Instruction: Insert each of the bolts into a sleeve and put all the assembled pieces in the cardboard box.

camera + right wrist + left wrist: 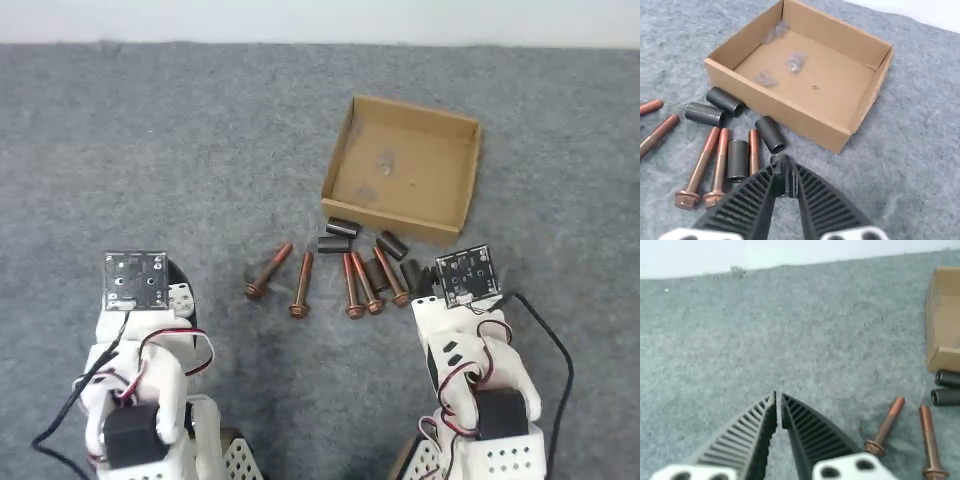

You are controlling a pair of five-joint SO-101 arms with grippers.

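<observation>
The open cardboard box [405,170] [815,87] lies empty at the back right. Several copper bolts [301,284] [700,170] and short black sleeves [334,244] [705,114] lie loose on the grey felt just in front of it. My right gripper [785,167] is shut and empty. It hangs over the right end of the pile, its tips just above one sleeve [770,134]. My left gripper [778,401] is shut and empty over bare felt, left of the two leftmost bolts [885,427]. The box corner [942,320] and two sleeves [946,397] lie beyond them.
Grey felt covers the whole table up to a white wall at the back. The left arm [135,300] and right arm [470,330] stand at the front edge, with red and black cables trailing from each.
</observation>
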